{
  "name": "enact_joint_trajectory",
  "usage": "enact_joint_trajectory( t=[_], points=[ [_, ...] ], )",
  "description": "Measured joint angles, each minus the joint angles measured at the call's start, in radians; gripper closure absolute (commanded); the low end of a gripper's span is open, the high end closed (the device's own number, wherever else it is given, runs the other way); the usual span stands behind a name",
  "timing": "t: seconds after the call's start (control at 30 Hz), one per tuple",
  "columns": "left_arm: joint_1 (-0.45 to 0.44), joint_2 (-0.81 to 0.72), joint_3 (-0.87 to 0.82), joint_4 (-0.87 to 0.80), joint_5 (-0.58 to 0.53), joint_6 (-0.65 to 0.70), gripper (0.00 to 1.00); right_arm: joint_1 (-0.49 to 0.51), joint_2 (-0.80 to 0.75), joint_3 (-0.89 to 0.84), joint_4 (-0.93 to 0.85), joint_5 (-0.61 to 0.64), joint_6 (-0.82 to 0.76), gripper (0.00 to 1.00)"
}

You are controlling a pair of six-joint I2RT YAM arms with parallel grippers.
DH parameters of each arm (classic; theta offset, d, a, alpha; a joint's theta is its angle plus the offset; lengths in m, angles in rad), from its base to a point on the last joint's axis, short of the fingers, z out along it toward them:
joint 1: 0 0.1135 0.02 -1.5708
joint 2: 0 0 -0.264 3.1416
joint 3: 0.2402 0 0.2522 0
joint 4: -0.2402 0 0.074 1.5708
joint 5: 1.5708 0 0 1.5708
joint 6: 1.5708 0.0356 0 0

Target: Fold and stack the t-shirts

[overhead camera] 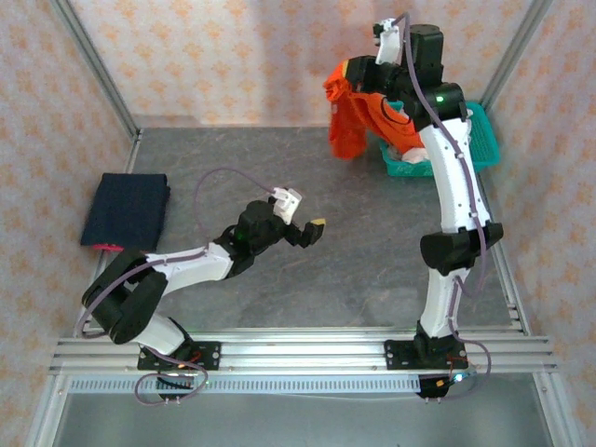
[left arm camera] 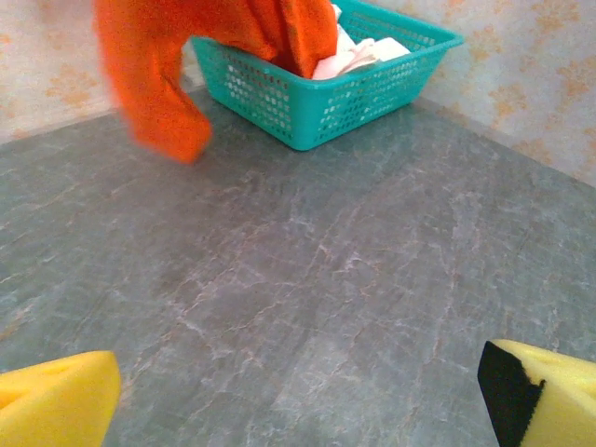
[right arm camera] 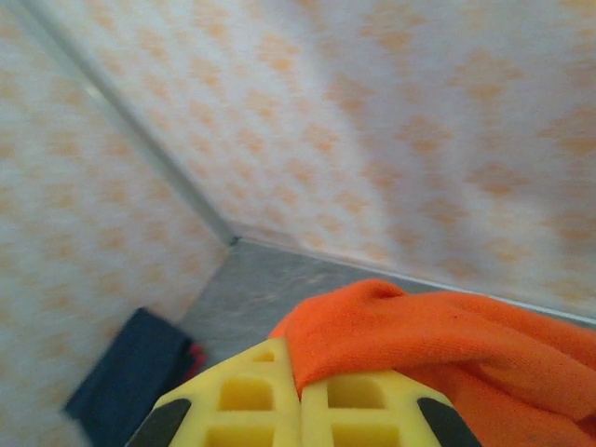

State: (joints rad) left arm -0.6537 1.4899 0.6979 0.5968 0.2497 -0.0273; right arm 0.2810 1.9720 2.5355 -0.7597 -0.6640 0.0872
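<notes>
Top external: orange shirt (overhead camera: 352, 116) hanging near table's far right corner beside basket (overhead camera: 484, 140), pinched in right gripper (right arm camera: 300, 405); left gripper (left arm camera: 298, 400) spread wide, empty. Navy shirt (overhead camera: 126, 209) folded by left edge. Probably limp, light; best taken at shoulders.

The left arm (overhead camera: 186, 265) and right arm (overhead camera: 454, 186) are built of white links and black joint housings. Thin purple cables (overhead camera: 219, 175) are looped along them. The fingers (left arm camera: 56, 400) are moulded yellow, with black parts behind the tips.

text: none legible | labels: none | brands: none | numbers: none | signs: none
</notes>
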Motion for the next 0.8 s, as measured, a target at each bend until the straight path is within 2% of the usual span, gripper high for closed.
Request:
enact_joint_trajectory(
  t=[0.2, 0.43, 0.63, 0.8],
  points=[
    [0.061, -0.043, -0.072, 0.011, -0.040, -0.034, 0.00, 0.081, -0.040, 0.002, 0.000, -0.112, 0.019, 1.00],
    [0.144, -0.097, -0.134, 0.015, -0.119, -0.099, 0.00, 0.085, -0.048, -0.019, -0.011, -0.099, 0.014, 1.00],
    [0.189, -0.102, -0.146, 0.009, -0.164, -0.163, 0.00, 0.093, -0.057, -0.235, 0.005, -0.115, 0.030, 1.00],
    [0.191, -0.010, -0.145, 0.084, -0.101, -0.163, 0.00, 0.108, -0.062, -0.435, 0.043, -0.114, 0.056, 1.00]
  ],
)
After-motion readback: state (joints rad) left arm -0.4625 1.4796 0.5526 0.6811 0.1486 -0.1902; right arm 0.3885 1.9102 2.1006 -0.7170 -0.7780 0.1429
